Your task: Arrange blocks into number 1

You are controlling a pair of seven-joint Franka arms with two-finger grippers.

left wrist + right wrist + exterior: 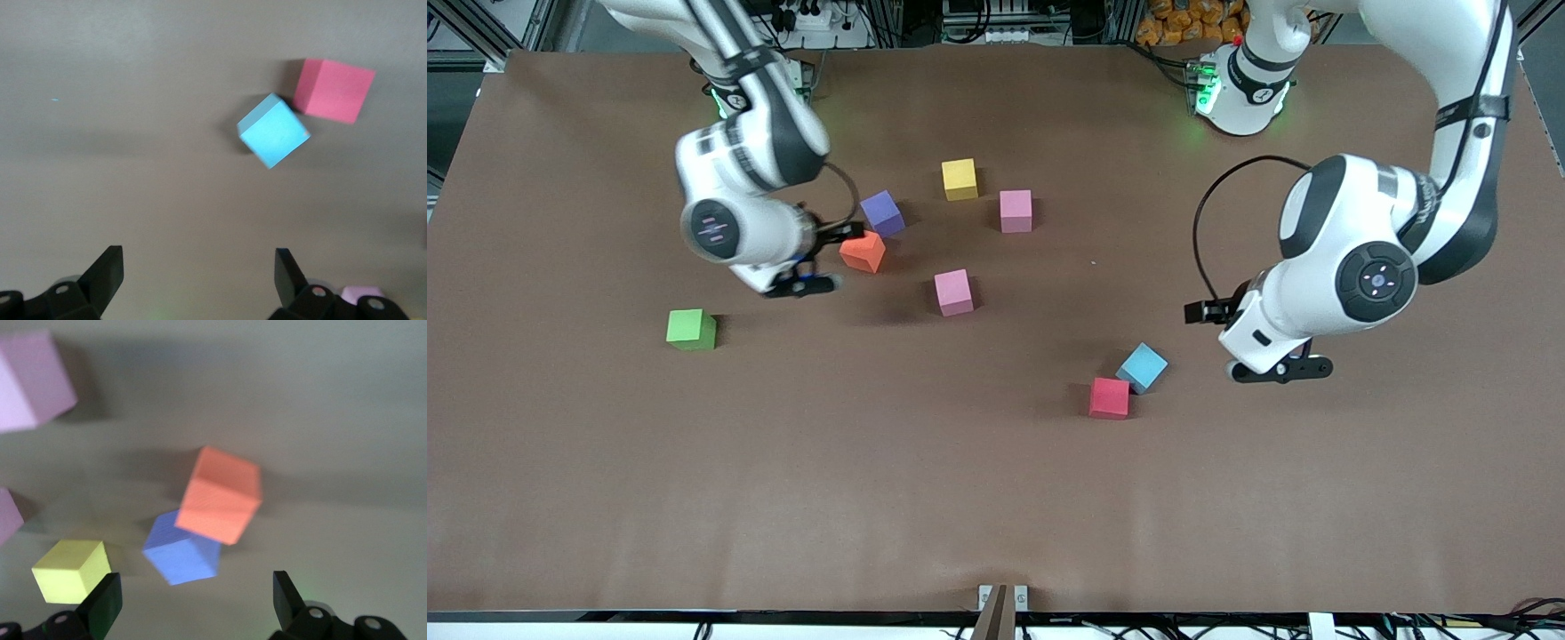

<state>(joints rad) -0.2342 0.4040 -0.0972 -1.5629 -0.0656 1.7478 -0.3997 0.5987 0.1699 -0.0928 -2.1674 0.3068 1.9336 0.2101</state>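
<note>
Currently both grippers are wide open, holding nothing: left gripper (1279, 369) high over the table, well off from light blue block (1142, 367), which touches red block (1109, 397); a grab could nudge both. Right gripper (805, 283) hangs by orange cube (863, 251). Yellow block (959, 179) and pink blocks (1016, 211) (953, 292) are mid-table.

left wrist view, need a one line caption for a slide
Open left gripper hangs empty over the table, with the light blue cube and red cube touching at a corner.

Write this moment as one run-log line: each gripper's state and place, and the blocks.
left gripper: open, empty, high over the table | right gripper: open, empty, beside orange cube | blocks: scattered, none placed
</note>
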